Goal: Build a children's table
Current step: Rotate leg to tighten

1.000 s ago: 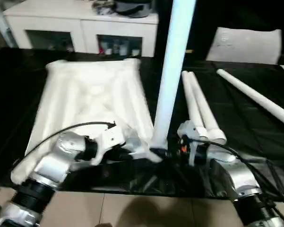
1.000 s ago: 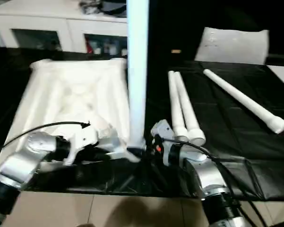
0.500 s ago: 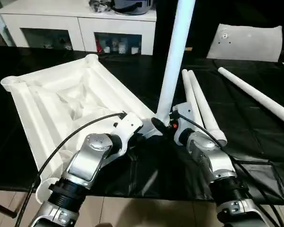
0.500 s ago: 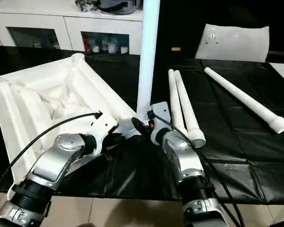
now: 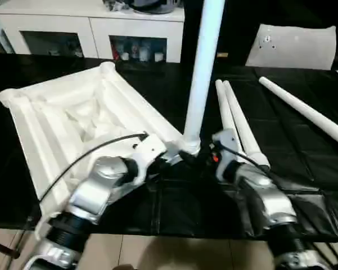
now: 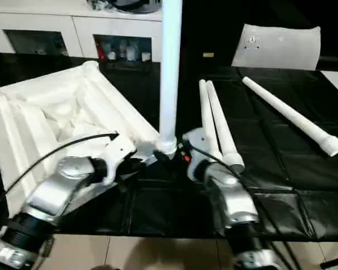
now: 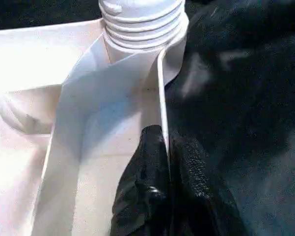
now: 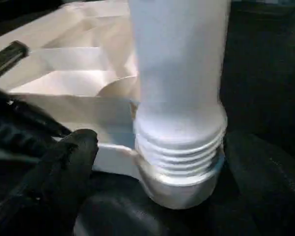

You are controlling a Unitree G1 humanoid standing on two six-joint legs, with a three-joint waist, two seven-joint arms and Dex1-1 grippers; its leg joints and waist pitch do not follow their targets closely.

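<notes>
Since a second ago our right gripper (image 8: 152, 196) is opening wider around the foot of the standing leg (image 5: 201, 84), and the tabletop (image 5: 73, 121) is sitting more skewed on the black work table (image 5: 303, 169), though our head has shifted too.

Nearest to us, at about six o'clock of the scene, our left gripper (image 7: 169, 191) is clamped shut on the thin rim wall of the tabletop's near corner. Our right gripper's fingers (image 8: 64, 162) are standing apart on either side of the leg's threaded end, not pinching it.

That leg is rising upright from the corner socket (image 8: 179, 184), with several threads still showing, so we judge it only partly screwed in.

We are reckoning this hollow white plastic to be light, stiff and smooth, so it may slip. The best hold looks to be low on the leg, just above the threads, with the rim kept pinned against the twist.

Further out, toward two o'clock, two spare legs (image 5: 236, 121) are lying side by side and touching; a fourth leg (image 5: 303, 112) lies well apart beyond.

Farthest, at eleven o'clock, a white cabinet (image 5: 90, 25) is holding small items behind glass that we cannot make out.
</notes>
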